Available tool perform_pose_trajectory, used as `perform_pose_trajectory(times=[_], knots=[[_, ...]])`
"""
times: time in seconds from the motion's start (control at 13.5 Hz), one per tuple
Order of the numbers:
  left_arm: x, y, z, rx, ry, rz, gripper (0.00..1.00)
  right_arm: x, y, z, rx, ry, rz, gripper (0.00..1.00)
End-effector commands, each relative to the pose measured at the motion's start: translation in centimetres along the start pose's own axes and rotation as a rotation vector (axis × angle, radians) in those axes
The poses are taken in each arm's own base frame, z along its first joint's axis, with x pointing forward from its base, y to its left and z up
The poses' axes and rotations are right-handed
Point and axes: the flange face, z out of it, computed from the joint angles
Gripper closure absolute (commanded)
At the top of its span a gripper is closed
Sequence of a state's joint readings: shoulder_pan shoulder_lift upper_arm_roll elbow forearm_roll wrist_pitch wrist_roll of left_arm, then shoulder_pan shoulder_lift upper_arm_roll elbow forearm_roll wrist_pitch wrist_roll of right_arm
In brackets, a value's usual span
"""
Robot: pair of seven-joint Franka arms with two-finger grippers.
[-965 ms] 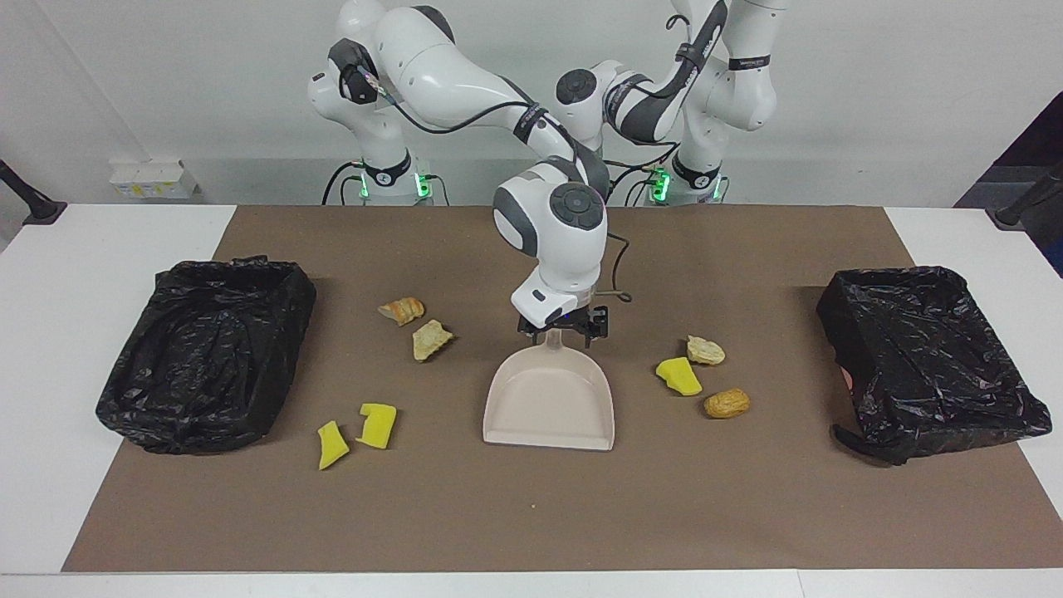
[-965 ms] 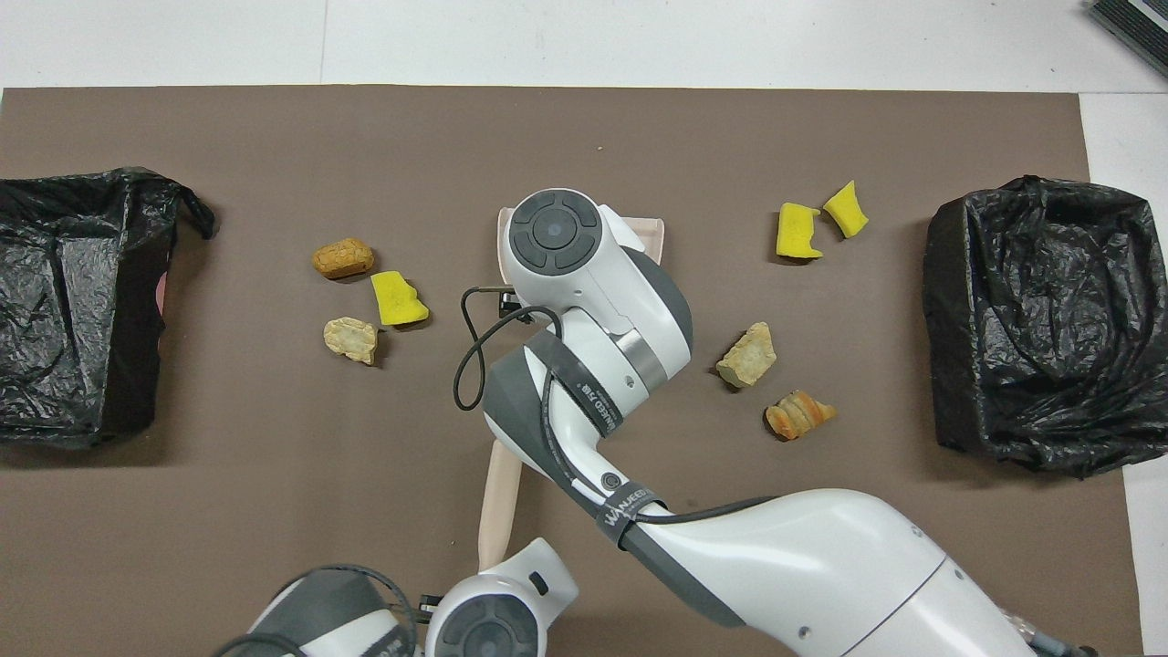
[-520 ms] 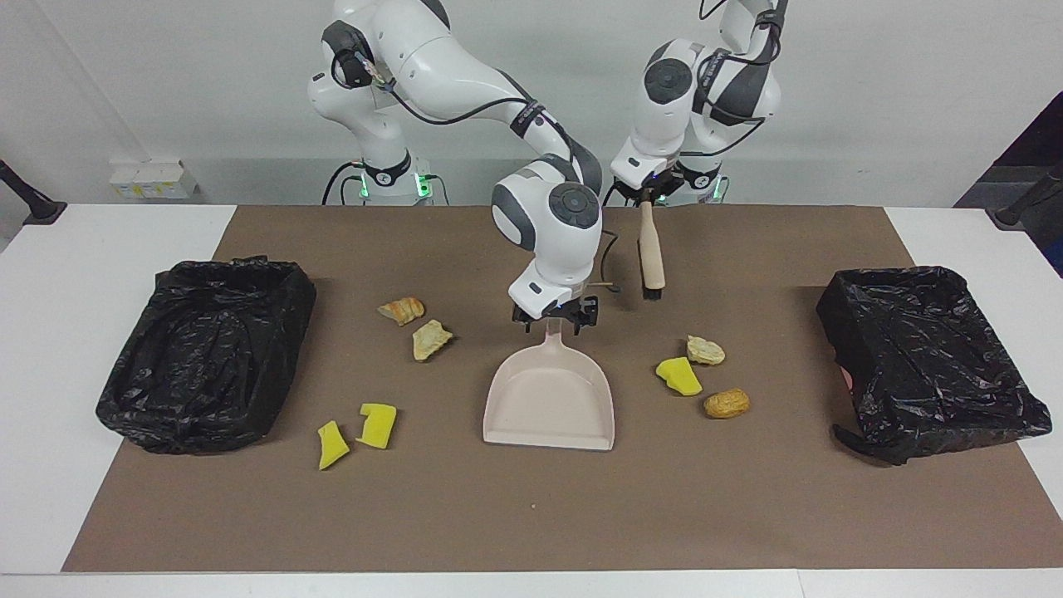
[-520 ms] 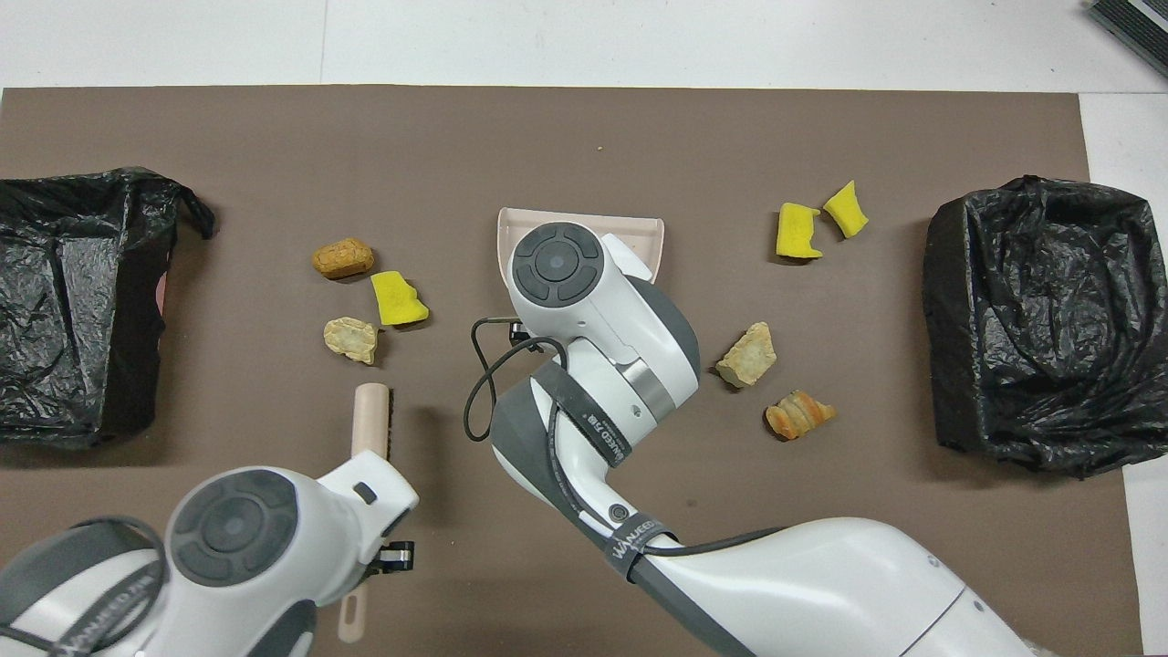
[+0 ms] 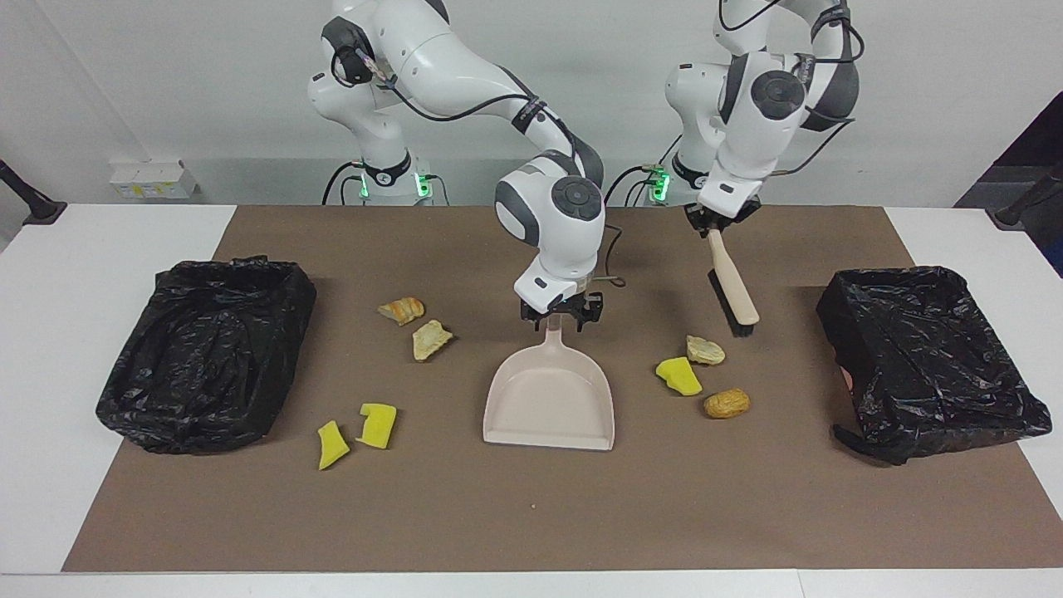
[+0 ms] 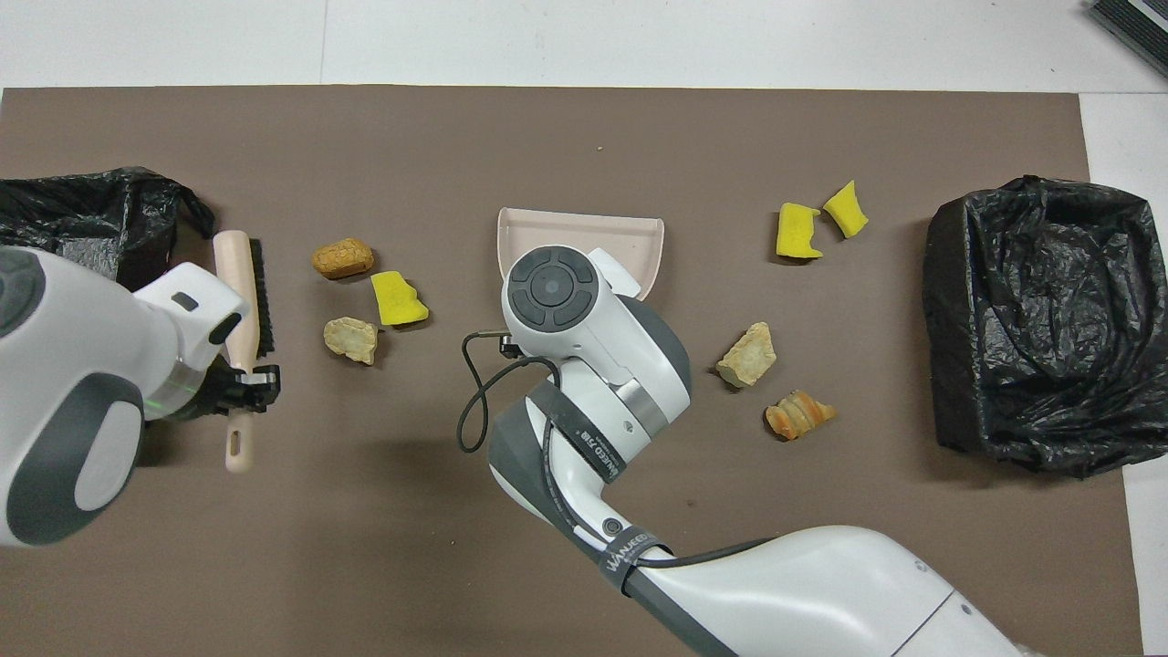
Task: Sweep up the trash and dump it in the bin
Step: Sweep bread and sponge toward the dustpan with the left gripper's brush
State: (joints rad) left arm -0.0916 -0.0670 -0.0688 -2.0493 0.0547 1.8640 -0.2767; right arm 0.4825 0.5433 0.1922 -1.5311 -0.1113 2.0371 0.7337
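Note:
A pale pink dustpan (image 5: 550,399) (image 6: 584,230) lies flat mid-mat, its handle toward the robots. My right gripper (image 5: 558,320) is down at the handle's end, straddling it. My left gripper (image 5: 718,220) (image 6: 245,391) is shut on the handle of a wooden brush (image 5: 735,291) (image 6: 239,292), which hangs tilted, bristles low, over the mat. Beside the brush head lie three trash scraps: tan (image 5: 705,350) (image 6: 351,338), yellow (image 5: 679,375) (image 6: 398,299), brown (image 5: 727,404) (image 6: 342,258). Several more scraps (image 5: 378,424) (image 6: 748,354) lie toward the right arm's end.
Two bins lined with black bags (image 6: 82,210) stand on the brown mat, one at the right arm's end (image 5: 203,349) (image 6: 1040,319), one at the left arm's end (image 5: 930,357). The brush hangs between that second bin and the three scraps.
My left arm has carried the brush from the table's middle out toward its own end, beside the three scraps. The right gripper has stayed at the dustpan handle; the dustpan has not moved.

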Motion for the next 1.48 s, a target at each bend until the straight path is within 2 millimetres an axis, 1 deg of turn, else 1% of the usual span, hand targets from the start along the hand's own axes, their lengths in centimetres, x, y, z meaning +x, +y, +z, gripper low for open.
perform_pose_trajectory(times=[0.0,0.07,0.15,0.22,0.3,0.37,0.45,0.52,0.59,0.67,0.74,0.82,0.89,0.97,1.04,1.19,1.26,1.34,1.41], knots=[[5.2,-1.2,0.2,0.038,0.033,0.046,1.0,-0.6,0.7,-0.7,0.019,0.01,-0.014,0.48],[6.8,-1.2,0.8,0.035,0.031,0.046,1.0,-0.6,0.7,-0.9,0.019,0.011,-0.003,0.66],[8.4,-0.9,0.7,0.033,0.04,0.05,1.0,-0.5,0.7,-0.8,0.019,0.011,-0.001,0.83],[8.9,-0.5,0.3,0.033,0.051,0.08,1.0,-0.5,0.7,-0.9,0.02,0.013,-0.001,0.94],[9.2,-0.2,1.1,0.054,0.045,0.15,1.0,-0.5,0.7,-1.0,0.021,0.014,-0.001,1.0],[9.9,0.5,3.0,0.082,0.037,0.192,1.0,-0.6,0.6,-1.1,0.02,0.015,-0.005,1.0],[9.8,1.8,3.9,0.094,0.044,0.23,1.0,-0.5,0.7,-1.6,0.024,0.021,-0.005,1.0],[9.6,2.3,4.4,0.089,0.046,0.24,1.0,-0.6,0.7,-3.0,0.034,0.039,-0.014,1.0],[9.1,2.4,5.1,0.091,0.035,0.25,1.0,-0.8,0.8,-4.2,0.04,0.053,-0.028,1.0],[8.5,2.5,5.8,0.092,0.022,0.277,1.0,-0.7,1.1,-5.5,0.042,0.067,-0.071,1.0],[7.8,3.1,5.6,0.09,0.024,0.289,1.0,-0.6,1.9,-6.4,0.04,0.077,-0.151,1.0],[6.9,3.1,6.2,0.093,0.008,0.296,1.0,-0.3,2.8,-7.1,0.034,0.076,-0.25,1.0],[5.9,3.1,7.1,0.092,-0.008,0.299,1.0,0.0,3.5,-7.1,0.02,0.062,-0.343,1.0],[4.6,3.0,7.5,0.083,-0.016,0.3,1.0,-0.1,3.6,-7.0,0.01,0.051,-0.415,1.0],[3.4,3.1,8.4,0.068,-0.04,0.296,1.0,0.0,4.1,-7.2,0.0,0.045,-0.503,1.0],[2.0,5.4,8.1,0.038,-0.066,0.323,1.0,1.0,5.5,-6.9,-0.023,0.046,-0.684,1.0],[1.7,5.8,7.9,-0.012,-0.098,0.299,1.0,1.3,6.0,-6.9,-0.032,0.045,-0.771,1.0],[1.1,5.8,7.1,-0.044,-0.114,0.28,1.0,1.8,6.8,-6.7,-0.041,0.04,-0.832,1.0],[0.9,5.0,5.9,-0.065,-0.117,0.261,1.0,2.0,7.3,-6.5,-0.048,0.037,-0.874,1.0]])
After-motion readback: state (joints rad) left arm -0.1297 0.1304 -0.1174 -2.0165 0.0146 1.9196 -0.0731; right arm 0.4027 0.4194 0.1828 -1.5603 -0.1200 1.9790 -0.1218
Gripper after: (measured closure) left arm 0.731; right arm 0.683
